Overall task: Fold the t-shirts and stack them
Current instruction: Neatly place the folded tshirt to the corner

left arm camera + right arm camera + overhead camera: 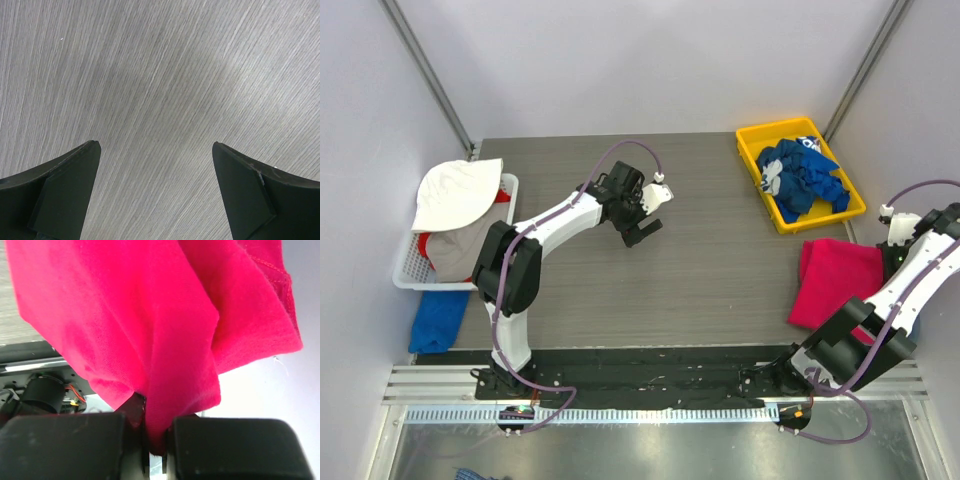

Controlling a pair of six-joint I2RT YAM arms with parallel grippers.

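Grey tabletop (720, 270) under both arms; my left jaws hang spread wide over bare wood grain mid-tabletop; my right jaws pinch the pink-red t-shirt (835, 280) at the tabletop's right edge, cloth bunched; royal blue t-shirts (802, 178) heaped in yellow bin (749, 165).

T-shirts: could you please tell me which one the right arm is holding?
The bright pink-red cloth t-shirt, clamped in the jaws of the right arm; the royal blue shirts lie in the yellow plastic tray.
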